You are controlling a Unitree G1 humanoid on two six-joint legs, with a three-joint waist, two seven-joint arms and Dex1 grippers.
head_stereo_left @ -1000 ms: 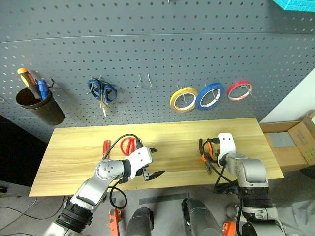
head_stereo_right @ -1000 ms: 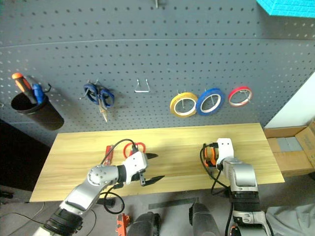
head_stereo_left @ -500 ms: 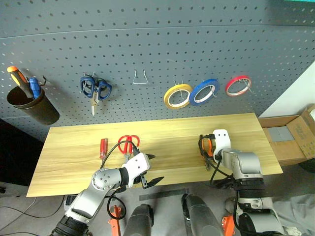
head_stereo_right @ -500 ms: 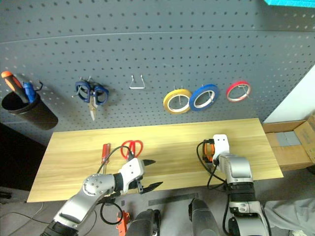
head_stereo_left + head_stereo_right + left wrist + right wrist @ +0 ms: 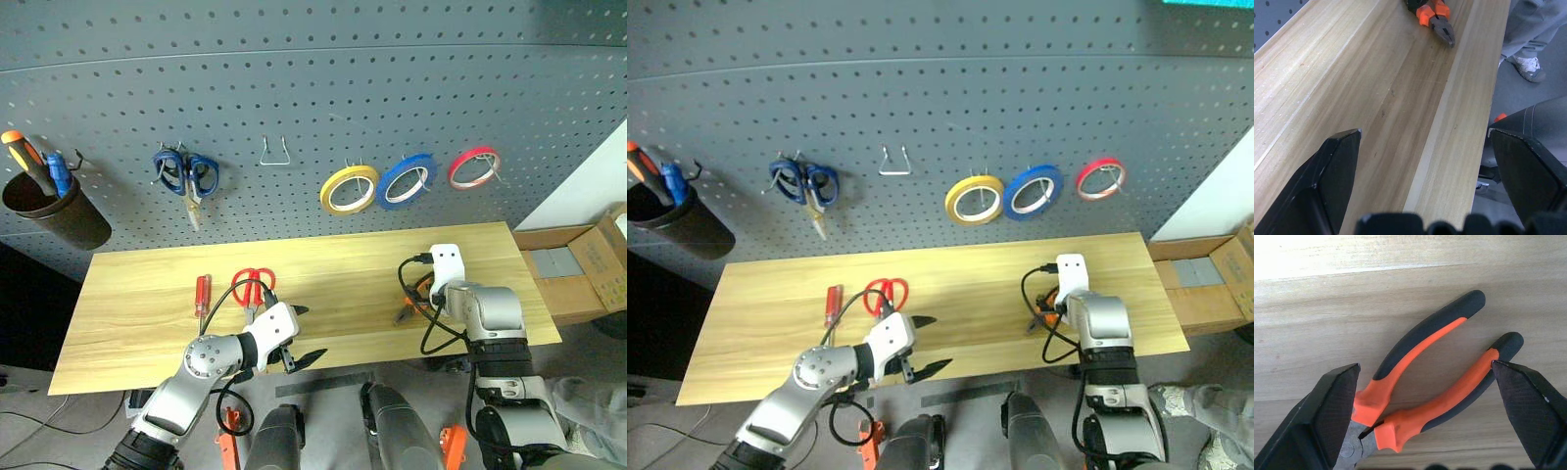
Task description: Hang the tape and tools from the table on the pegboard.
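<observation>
Running long and pale below the pegboard [image 5: 313, 88], the wooden surface [image 5: 147, 304] has bare grain across its left end, its middle stretch and its far right end, with open floor beyond the near edge. The left hand [image 5: 294, 336] hangs over the near edge around mid-length, fingers spread apart, nothing between them; in its wrist view the near edge runs diagonally between the two black fingers [image 5: 1332, 171]. The red-handled scissors [image 5: 252, 289] lie just behind that hand, and the red-handled screwdriver [image 5: 202, 294] lies just to their left, roughly parallel, well clear of the back edge. The right hand [image 5: 1425, 396] sits over the right half of the surface, fingers wide apart, poised above the orange-and-black pliers [image 5: 1425, 387]; in its wrist view both handles lie between the fingers, the steel nose beside the left-hand finger, with no contact visible. The pliers [image 5: 1432, 14] lie about midway between the front and back edges. On the pegboard, the yellow tape [image 5: 349, 190] hangs on a hook, beside a blue ring [image 5: 406, 180] and a red ring [image 5: 474, 167]. An empty wire hook [image 5: 275, 154] sits between the tape and the blue-handled scissors [image 5: 186, 176]; a dark cup [image 5: 59, 211] hangs far left. A cardboard box [image 5: 588, 279] stands off the right end.
</observation>
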